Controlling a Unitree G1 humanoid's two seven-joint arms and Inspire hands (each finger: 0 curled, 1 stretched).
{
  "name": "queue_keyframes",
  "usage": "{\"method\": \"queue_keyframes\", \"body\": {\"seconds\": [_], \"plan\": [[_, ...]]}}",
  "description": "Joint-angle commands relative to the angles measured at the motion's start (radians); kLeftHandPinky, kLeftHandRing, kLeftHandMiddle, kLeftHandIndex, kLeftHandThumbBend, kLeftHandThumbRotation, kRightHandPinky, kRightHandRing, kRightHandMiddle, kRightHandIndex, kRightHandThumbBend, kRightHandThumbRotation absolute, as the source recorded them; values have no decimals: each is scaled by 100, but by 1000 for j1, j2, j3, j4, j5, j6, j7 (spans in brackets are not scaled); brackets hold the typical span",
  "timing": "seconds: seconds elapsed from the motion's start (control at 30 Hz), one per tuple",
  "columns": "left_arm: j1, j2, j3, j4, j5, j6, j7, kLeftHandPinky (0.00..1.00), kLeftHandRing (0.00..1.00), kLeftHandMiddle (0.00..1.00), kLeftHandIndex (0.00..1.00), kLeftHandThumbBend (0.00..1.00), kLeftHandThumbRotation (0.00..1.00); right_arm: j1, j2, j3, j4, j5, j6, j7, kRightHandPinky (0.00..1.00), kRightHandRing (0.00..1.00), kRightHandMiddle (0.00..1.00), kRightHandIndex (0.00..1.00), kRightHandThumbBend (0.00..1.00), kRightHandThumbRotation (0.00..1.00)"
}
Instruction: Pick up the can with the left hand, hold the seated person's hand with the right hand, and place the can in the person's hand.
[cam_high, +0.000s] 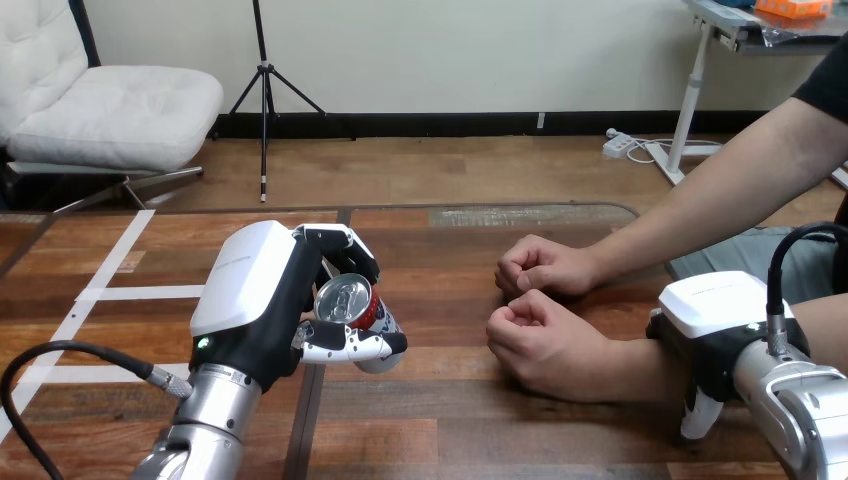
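My left hand (250, 285) is at the table's middle left, with its fingers and thumb curled round a silver and red can (352, 302). The can is tilted, with its top facing the camera, and is held well above the wood. The person's two hands rest on the table at the right as closed fists, the farther one (540, 265) behind the nearer one (530, 338). My right hand (715, 320) lies over the nearer forearm (640, 368), just behind the wrist, touching it. The can is about a hand's width left of the nearer fist.
The wooden table (440, 420) has white tape strips (120, 292) at its left. The person's farther arm (700, 205) slants in from the upper right. Bare wood lies between the can and the fists and along the front edge.
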Motion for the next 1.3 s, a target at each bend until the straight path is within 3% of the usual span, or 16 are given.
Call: {"method": "queue_keyframes", "body": {"seconds": [0.0,0.23,0.63,1.27], "plan": [[-51,10,37,-56,-11,-14,9,27,32,39,43,70,0,-59,15,8,20,-1,7,-48,72,77,80,78,76,9],[-52,10,37,-54,-9,-15,11,27,32,39,43,70,0,-65,26,12,45,13,8,-75,67,73,77,75,75,8],[-48,11,38,-56,-10,-21,13,27,32,39,43,70,0,-88,21,43,105,26,-14,-115,47,57,63,66,75,7],[-40,14,42,-64,-2,-21,14,27,33,40,43,70,0,-111,44,68,212,75,-33,-250,33,47,54,58,76,0]]}}
